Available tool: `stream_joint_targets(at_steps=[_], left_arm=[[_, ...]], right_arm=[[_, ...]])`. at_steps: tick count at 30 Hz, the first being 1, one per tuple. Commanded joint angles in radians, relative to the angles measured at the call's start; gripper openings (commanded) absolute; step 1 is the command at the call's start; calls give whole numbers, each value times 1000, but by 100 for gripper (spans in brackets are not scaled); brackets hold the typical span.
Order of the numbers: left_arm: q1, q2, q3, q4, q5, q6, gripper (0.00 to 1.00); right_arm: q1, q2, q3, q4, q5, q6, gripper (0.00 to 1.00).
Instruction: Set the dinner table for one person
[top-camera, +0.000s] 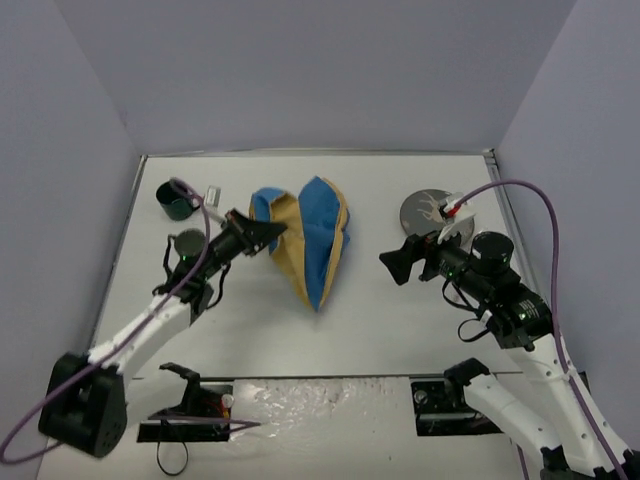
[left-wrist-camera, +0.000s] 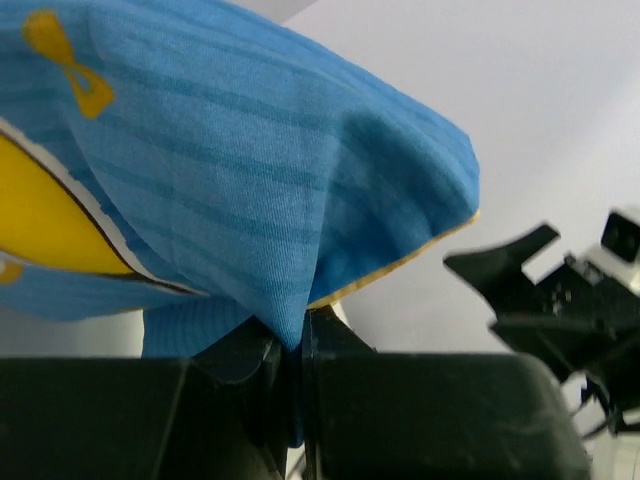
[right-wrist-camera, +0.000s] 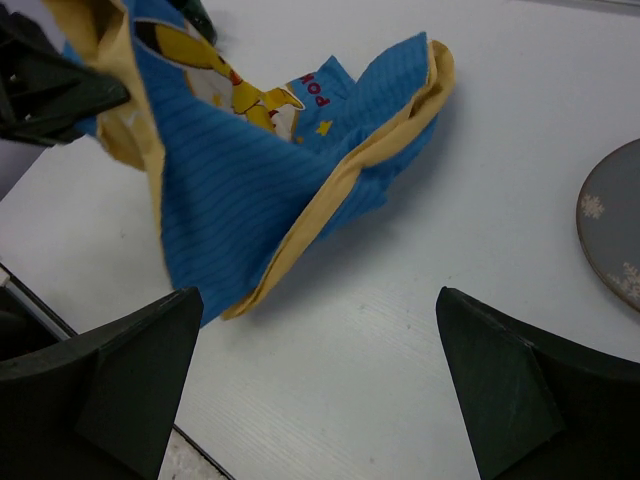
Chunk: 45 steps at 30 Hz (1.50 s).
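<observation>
The blue-and-yellow cartoon-print placemat (top-camera: 310, 240) hangs crumpled over the middle of the white dinner table (top-camera: 380, 320). My left gripper (top-camera: 268, 231) is shut on its left corner and holds it lifted; the left wrist view shows blue cloth (left-wrist-camera: 250, 190) pinched between the jaws. My right gripper (top-camera: 395, 265) is open and empty, right of the placemat (right-wrist-camera: 260, 180), above bare tabletop (right-wrist-camera: 400, 330). A dark grey plate (top-camera: 432, 212) lies at the back right, its edge showing in the right wrist view (right-wrist-camera: 612, 235). A dark green cup (top-camera: 176, 201) stands at the back left.
A small white part of my left arm shows beside the cup. A white and red part of my right arm shows over the plate's right side. Grey walls enclose the table on three sides. The arm bases sit at the near edge.
</observation>
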Motion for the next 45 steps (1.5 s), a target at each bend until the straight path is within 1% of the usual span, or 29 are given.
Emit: stream_joint_targets(at_steps=[1,2,3,5,6,8,9,10,11,13,14,16,19,22,27,29,33,35,41,42,43,45], left_arm=[[-11,-358,-163,-198,-101,37,0],[-17,-461,-225,-306,-135,23,0],[-20,-604,-271,-450,-181,8,0],[-24,-797,-307,-809,-255,-15,0],[-24,-910,-318,-893,-308,-45,0],[-22,-1073,-324,-1183,-389,-96,9],[-23,-1153,-325,-1228,-420,-132,13],[-24,-1162,-321,-1274,-428,-147,21],[-24,-1125,-310,-1306,-425,-144,27],[-24,-1033,-276,-1315,-421,-118,30],[-24,-966,-262,-1313,-416,-110,34],[-24,-871,-228,-1313,-415,-81,49],[-24,-768,-166,-1351,-445,-11,61],[-25,-698,-104,-1386,-477,30,75],[-25,-653,-15,-1464,-533,69,93],[-25,-648,8,-1483,-537,81,94],[-24,-611,95,-1502,-590,159,96],[-24,-567,148,-1497,-602,236,97],[-24,-384,352,-1503,-641,426,97],[-24,-333,403,-1496,-648,461,97],[-24,-301,418,-1486,-652,488,97],[-24,-220,482,-1459,-655,550,97]], right_arm=[[9,75,-32,39,-51,38,100],[12,98,-35,40,-48,40,100],[13,132,-33,41,-43,41,100],[18,177,-28,47,-19,49,100],[18,209,-26,52,-1,60,100],[28,263,-16,59,37,83,100],[30,299,-13,67,54,95,100],[35,338,-10,76,64,104,100],[42,378,-7,85,75,113,100],[60,453,-2,103,114,141,100],[73,486,3,116,130,151,100],[106,557,22,149,170,166,100],[129,662,51,189,235,182,100],[156,769,89,226,288,194,100],[184,968,163,289,343,231,100],[195,1003,175,304,385,238,98],[205,1094,194,348,414,276,87],[209,1117,194,354,433,279,83],[212,1159,172,372,434,279,77],[212,1163,166,378,432,279,74],[212,1166,162,381,430,279,73],[212,1181,162,384,426,277,66]])
